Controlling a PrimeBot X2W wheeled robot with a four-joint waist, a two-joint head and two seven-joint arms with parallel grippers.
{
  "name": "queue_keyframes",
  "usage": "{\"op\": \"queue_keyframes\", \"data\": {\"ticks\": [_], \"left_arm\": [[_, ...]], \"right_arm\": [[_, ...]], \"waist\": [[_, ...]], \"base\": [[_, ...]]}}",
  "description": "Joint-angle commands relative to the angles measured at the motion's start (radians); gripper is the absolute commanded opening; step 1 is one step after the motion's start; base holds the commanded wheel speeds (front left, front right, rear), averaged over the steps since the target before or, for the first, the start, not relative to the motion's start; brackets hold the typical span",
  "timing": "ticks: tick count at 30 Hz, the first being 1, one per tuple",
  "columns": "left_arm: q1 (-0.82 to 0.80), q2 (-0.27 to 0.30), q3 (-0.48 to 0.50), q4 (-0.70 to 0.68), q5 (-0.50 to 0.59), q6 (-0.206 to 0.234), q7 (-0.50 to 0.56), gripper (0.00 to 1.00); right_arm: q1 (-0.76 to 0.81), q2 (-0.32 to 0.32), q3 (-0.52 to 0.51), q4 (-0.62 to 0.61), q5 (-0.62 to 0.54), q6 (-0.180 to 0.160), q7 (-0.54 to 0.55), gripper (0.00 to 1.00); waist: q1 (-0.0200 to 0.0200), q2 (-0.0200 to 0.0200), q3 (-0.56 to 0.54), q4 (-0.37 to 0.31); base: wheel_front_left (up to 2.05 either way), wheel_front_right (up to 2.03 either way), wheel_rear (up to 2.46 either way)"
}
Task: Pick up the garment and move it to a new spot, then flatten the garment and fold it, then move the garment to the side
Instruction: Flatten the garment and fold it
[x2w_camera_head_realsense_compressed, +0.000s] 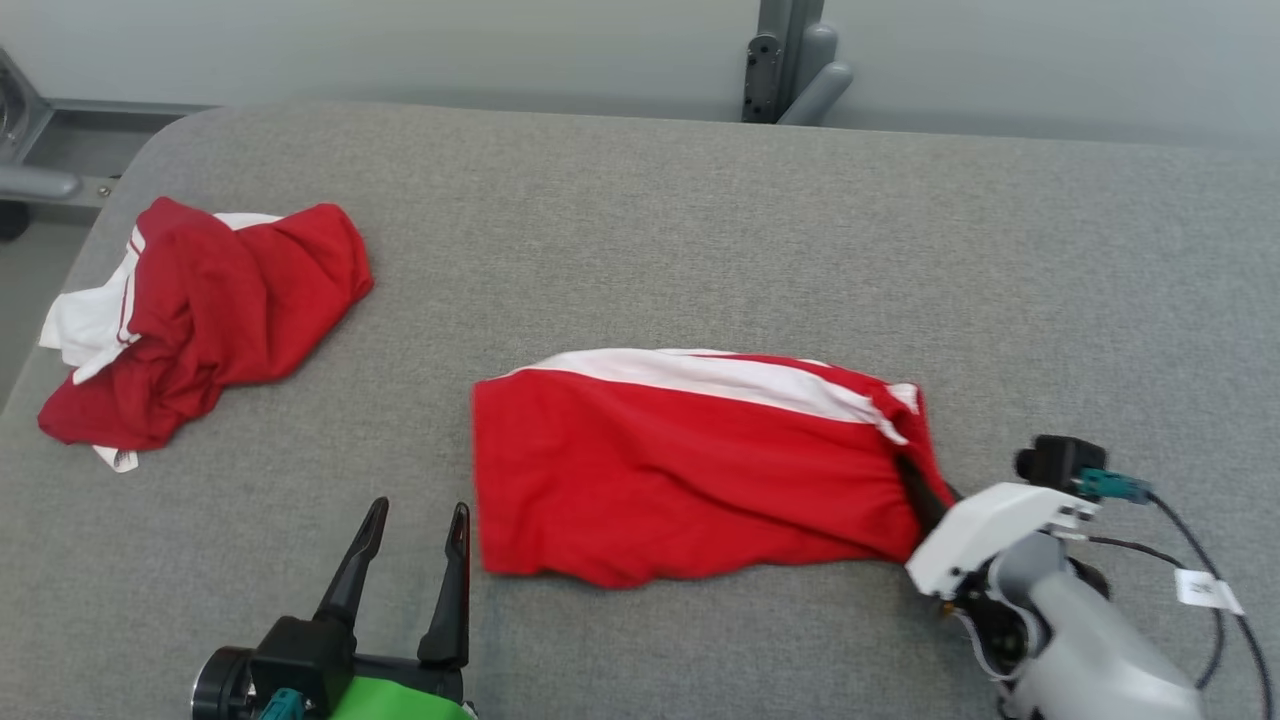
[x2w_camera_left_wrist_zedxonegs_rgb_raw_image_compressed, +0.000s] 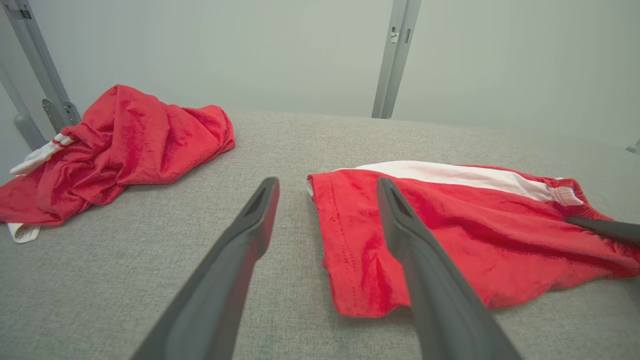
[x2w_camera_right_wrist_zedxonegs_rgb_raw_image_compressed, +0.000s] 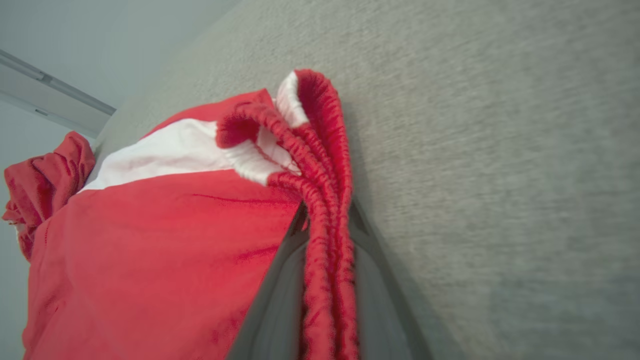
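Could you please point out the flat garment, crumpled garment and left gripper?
flat garment (x2w_camera_head_realsense_compressed: 690, 480), head view, red front panel.
crumpled garment (x2w_camera_head_realsense_compressed: 240, 300), head view, red middle.
left gripper (x2w_camera_head_realsense_compressed: 420, 508), head view, between fingertips.

Your garment (x2w_camera_head_realsense_compressed: 690, 470): red shorts, white stripe, lying flat; waistband pinched between right jaws, hem just beside left jaws.

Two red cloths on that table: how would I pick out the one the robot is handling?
Start at the grey padded table. Near its front middle lie the red shorts, spread fairly flat with a white stripe along the far edge. Unlike the crumpled red heap at far left, they have their gathered waistband pinched in the right claw.
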Motion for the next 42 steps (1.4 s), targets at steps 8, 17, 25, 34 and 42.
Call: {"op": "queue_keyframes", "data": {"ticks": [8, 17, 25, 34, 42], "left_arm": [[0.03, 0.001, 0.003, 0.017, -0.015, 0.009, 0.0, 1.0], [0.04, 0.001, -0.013, 0.025, -0.031, 0.022, 0.0, 1.0], [0.052, 0.001, -0.009, 0.039, -0.021, 0.02, 0.0, 1.0], [0.052, 0.001, -0.037, 0.063, -0.004, 0.021, 0.0, 1.0], [0.047, 0.002, -0.06, 0.089, -0.018, 0.029, 0.0, 1.0]], "right_arm": [[0.155, -0.278, -0.168, 0.042, 0.242, -0.012, 0.008, 0.0], [0.129, -0.42, -0.225, -0.01, 0.289, -0.005, -0.002, 0.0], [0.083, -0.297, -0.121, -0.219, 0.261, -0.004, 0.047, 0.0], [-0.011, -0.021, -0.015, -0.151, 0.075, -0.005, -0.003, 0.0], [-0.125, 0.035, 0.01, 0.047, 0.021, -0.004, -0.084, 0.0]], "waist": [[0.0, 0.0056, -0.04, -0.098], [0.0, 0.0056, -0.052, -0.148], [0.0, 0.0056, -0.067, -0.162], [0.0, 0.0056, -0.085, -0.151], [0.0, 0.0056, -0.091, -0.108]], "base": [[0.0, 0.0, 0.0], [0.0, 0.0, 0.0], [0.0, 0.0, 0.0], [0.0, 0.0, 0.0], [0.0, 0.0, 0.0]]}}
